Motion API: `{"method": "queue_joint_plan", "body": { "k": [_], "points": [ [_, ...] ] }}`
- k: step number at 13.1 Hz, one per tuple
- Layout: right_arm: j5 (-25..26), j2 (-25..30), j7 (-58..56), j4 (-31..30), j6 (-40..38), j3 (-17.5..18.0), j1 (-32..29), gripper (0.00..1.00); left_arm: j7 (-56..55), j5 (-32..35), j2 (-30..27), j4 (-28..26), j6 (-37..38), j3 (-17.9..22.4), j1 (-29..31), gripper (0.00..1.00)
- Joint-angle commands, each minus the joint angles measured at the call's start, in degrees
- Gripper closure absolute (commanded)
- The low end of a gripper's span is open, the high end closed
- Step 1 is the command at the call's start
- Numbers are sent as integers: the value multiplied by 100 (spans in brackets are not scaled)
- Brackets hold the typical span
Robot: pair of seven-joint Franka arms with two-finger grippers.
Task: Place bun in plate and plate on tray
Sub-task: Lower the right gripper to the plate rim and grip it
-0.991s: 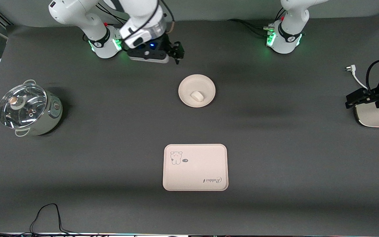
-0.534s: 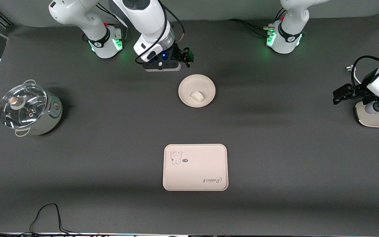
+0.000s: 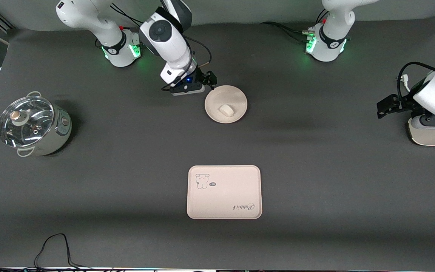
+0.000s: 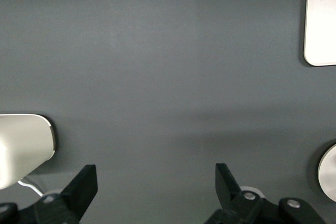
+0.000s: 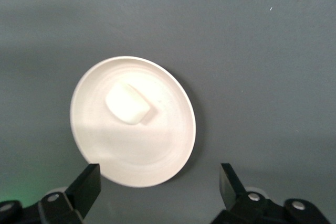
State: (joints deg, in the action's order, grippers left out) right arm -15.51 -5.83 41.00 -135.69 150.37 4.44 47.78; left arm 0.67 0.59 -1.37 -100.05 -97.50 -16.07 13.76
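Bun (image 3: 226, 110), a small white pillowy lump, is lying in the round cream plate (image 3: 236, 99), well apart from the tray (image 3: 224, 192). We are holding our right gripper (image 3: 209, 78) spread wide over the plate's rim, our left gripper (image 3: 385, 105) waiting spread at the table's end.

High front camera looks down across the worktop (image 3: 315, 170) at both arms. Each wrist camera looks down past its jaws; all see the plate (image 3: 225, 104) (image 5: 133, 121) (image 4: 329, 179).

Dark grey table (image 3: 315, 181) with plate (image 3: 236, 95), tray (image 3: 224, 196), lidded pot (image 3: 32, 126).
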Motion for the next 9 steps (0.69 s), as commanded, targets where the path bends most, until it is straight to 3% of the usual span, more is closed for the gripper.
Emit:
{"method": "queue_joint_plan", "body": {
  "k": [1, 6, 9],
  "points": [
    [-154, -732, -110, 7, 789, 145, 12, 0, 4, 38, -145, -111, 11, 34, -66, 0],
    [-163, -1612, 21, -37, 1739, 224, 152, 0, 4, -24, -118, -120, -15, 43, -49, 0],
    [-189, -1632, 31, -46, 1680, 224, 135, 1, -5, -33, -100, -120, -50, 43, -49, 0]
  ]
}}
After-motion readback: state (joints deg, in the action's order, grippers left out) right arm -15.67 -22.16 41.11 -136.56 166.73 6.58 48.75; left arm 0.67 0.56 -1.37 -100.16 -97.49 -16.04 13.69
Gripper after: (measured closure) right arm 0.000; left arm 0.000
